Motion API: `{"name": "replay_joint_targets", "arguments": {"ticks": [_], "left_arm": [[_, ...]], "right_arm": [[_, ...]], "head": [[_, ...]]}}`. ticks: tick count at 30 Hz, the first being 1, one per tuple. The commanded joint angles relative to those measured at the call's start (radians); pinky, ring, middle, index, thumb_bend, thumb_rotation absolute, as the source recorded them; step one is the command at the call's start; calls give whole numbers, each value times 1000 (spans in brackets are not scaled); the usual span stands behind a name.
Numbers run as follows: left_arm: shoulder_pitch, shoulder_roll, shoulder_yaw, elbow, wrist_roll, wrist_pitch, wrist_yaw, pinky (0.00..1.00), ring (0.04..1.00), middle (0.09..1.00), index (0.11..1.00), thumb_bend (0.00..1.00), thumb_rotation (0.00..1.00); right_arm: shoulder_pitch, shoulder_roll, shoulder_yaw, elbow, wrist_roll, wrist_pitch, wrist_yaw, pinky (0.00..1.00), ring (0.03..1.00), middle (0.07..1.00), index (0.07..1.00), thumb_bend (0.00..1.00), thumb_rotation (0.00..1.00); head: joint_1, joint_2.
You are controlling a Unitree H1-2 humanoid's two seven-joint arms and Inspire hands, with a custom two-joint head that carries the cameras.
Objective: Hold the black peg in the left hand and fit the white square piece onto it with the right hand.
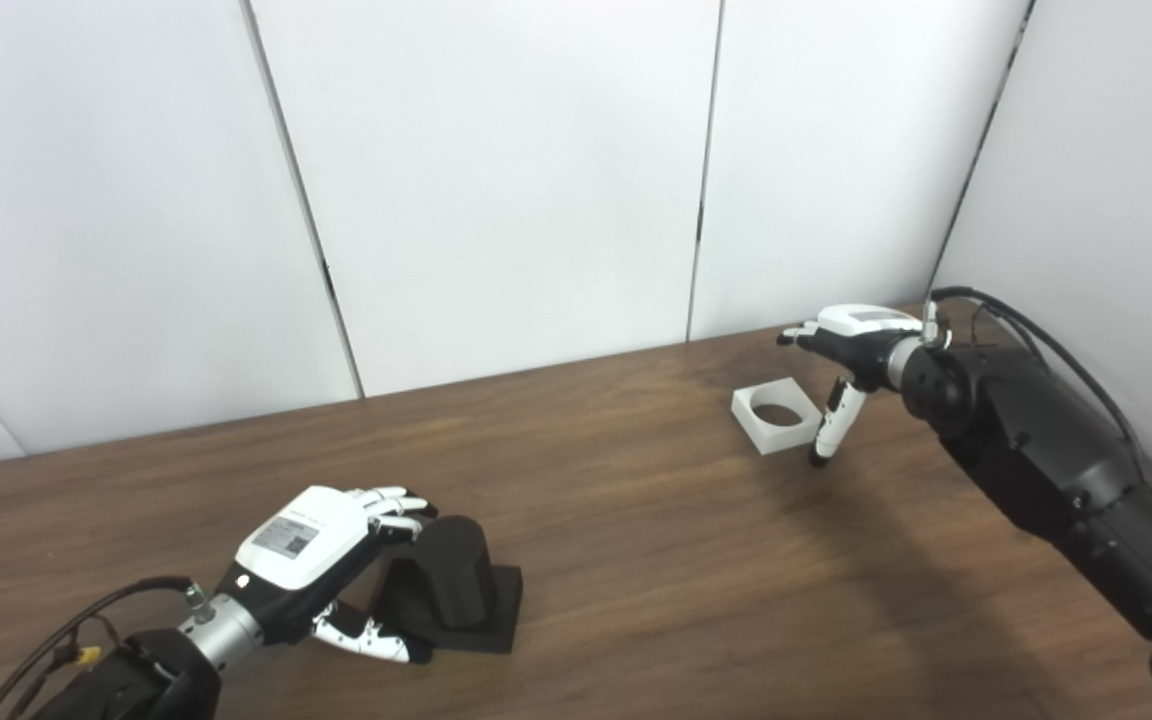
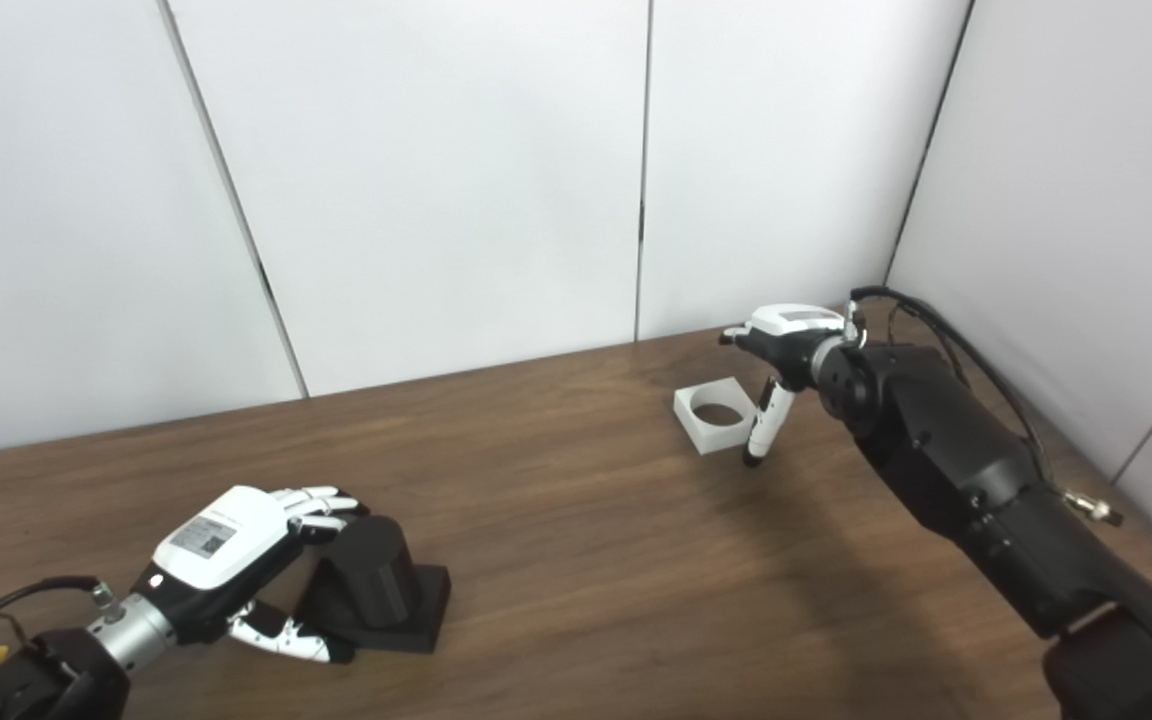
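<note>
The black peg (image 1: 454,575), a round post on a square black base, stands on the wooden table (image 1: 636,560) at the lower left. My left hand (image 1: 321,560) is beside it, with fingers over the post's top and thumb by the base; it looks open around the peg, not lifting it. The white square piece (image 1: 776,414) with a round hole lies flat on the table at the right. My right hand (image 1: 851,355) is open just right of and above it, thumb pointing down next to its right edge.
White wall panels (image 1: 496,180) stand close behind the table's far edge and along the right side. Black cables (image 1: 1036,340) loop over my right forearm. Bare wood lies between the peg and the white piece.
</note>
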Motion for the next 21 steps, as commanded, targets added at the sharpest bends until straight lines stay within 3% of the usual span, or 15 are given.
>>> {"name": "replay_joint_targets", "arguments": {"ticks": [1, 10, 21], "left_arm": [[58, 43, -44, 24, 67, -28, -86, 784, 872, 843, 490, 524, 65], [65, 38, -50, 14, 77, -17, -94, 788, 871, 849, 490, 524, 67], [68, 42, -48, 0, 72, -14, -104, 795, 877, 852, 491, 524, 68]], "right_arm": [[-63, -9, -11, 2, -3, -33, -48, 993, 1000, 1000, 933, 878, 191], [-72, 32, -6, 98, 21, -88, -139, 975, 997, 1000, 901, 844, 198], [-102, 74, 34, 171, -2, -95, -164, 977, 982, 988, 874, 824, 199]], "head": [[7, 4], [47, 3], [53, 13]]}}
